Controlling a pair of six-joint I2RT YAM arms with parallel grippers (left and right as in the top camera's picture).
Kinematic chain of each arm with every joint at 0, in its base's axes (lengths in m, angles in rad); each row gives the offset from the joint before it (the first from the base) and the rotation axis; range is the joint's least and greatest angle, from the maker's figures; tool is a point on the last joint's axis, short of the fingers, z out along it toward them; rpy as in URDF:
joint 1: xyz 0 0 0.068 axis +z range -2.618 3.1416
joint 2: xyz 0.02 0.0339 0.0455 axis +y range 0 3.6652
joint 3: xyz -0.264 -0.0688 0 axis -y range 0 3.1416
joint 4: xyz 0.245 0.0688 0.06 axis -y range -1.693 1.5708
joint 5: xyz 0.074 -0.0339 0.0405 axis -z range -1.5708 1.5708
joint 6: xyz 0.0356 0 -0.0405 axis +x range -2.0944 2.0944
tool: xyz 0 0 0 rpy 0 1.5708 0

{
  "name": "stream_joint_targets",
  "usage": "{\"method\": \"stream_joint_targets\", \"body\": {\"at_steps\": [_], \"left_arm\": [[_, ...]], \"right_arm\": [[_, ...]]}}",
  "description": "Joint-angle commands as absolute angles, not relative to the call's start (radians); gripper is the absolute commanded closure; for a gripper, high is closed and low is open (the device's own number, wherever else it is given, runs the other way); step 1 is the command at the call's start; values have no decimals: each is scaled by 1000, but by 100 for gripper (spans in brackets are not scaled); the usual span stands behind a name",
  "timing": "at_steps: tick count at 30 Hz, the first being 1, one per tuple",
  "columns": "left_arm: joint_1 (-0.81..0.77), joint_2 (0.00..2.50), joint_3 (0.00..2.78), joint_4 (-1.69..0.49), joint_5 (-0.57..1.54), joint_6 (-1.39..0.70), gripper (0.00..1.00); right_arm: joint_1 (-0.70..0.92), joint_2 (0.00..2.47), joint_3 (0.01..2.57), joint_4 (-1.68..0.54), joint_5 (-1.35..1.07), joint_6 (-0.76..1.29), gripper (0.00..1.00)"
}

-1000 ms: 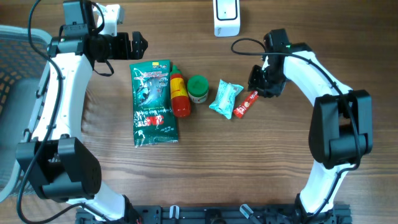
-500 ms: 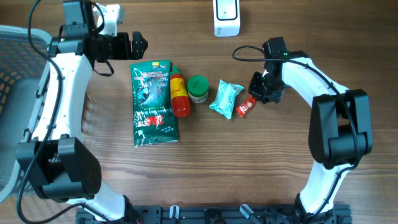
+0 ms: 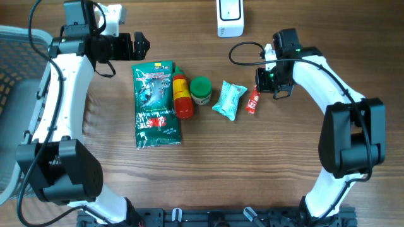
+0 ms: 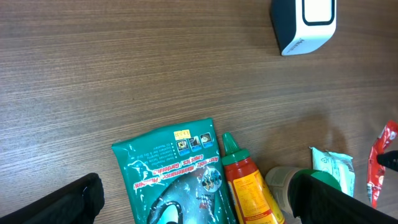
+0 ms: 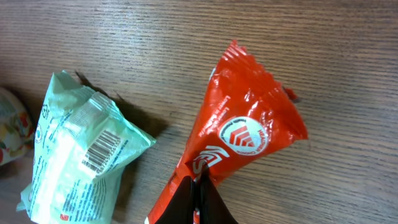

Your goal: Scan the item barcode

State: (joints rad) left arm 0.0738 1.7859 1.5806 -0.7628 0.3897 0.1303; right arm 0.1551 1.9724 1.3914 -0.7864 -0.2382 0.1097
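Observation:
A small red snack packet point(image 3: 254, 101) lies just right of a mint-green packet point(image 3: 228, 99), and my right gripper point(image 3: 262, 90) is shut on its end. In the right wrist view the black fingertips point(image 5: 198, 182) pinch the crumpled red packet point(image 5: 249, 134), which fans out ahead of them over the wood. The white barcode scanner point(image 3: 230, 17) stands at the back centre, behind the row of items. My left gripper point(image 3: 140, 44) hangs open at the back left, above the top of a green bag point(image 3: 155, 104), with nothing between its fingers.
In a row left of the red packet lie the green bag, a red sauce bottle point(image 3: 182, 96), a green-lidded jar point(image 3: 201, 90) and the mint-green packet point(image 5: 81, 149), barcode up. The left wrist view shows the scanner point(image 4: 306, 23) and green bag point(image 4: 177, 171). A mesh basket point(image 3: 16, 69) sits far left.
My right gripper closed on the red packet and swung toward the back, turning the packet from slanted to nearly upright in the overhead view. The left arm has not moved.

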Motion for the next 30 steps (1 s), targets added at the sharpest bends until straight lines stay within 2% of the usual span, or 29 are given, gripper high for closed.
{"method": "stream_joint_targets", "body": {"at_steps": [1, 4, 10, 13, 18, 22, 24, 28, 30], "left_arm": [[76, 1773, 1591, -761, 391, 149, 0], [76, 1773, 1591, -761, 391, 150, 0], [76, 1773, 1591, -761, 391, 149, 0], [76, 1773, 1591, -761, 391, 149, 0], [76, 1773, 1591, -761, 391, 149, 0], [76, 1773, 1591, -761, 391, 149, 0], [76, 1773, 1591, -761, 391, 149, 0], [76, 1773, 1591, -761, 391, 149, 0], [76, 1773, 1591, -761, 391, 149, 0]], "right_arm": [[149, 1952, 1411, -787, -429, -35, 96], [122, 1955, 1409, -771, -682, -169, 96], [112, 2058, 1381, -640, -1013, -185, 96], [168, 2123, 1380, -592, -976, -129, 96], [94, 2127, 1381, -645, -753, -78, 95], [22, 2127, 1381, -712, -523, -67, 70], [20, 2126, 1382, -736, -477, -67, 61], [16, 2086, 1525, -912, -574, 4, 56], [17, 2085, 1526, -913, -582, 84, 56]]}}
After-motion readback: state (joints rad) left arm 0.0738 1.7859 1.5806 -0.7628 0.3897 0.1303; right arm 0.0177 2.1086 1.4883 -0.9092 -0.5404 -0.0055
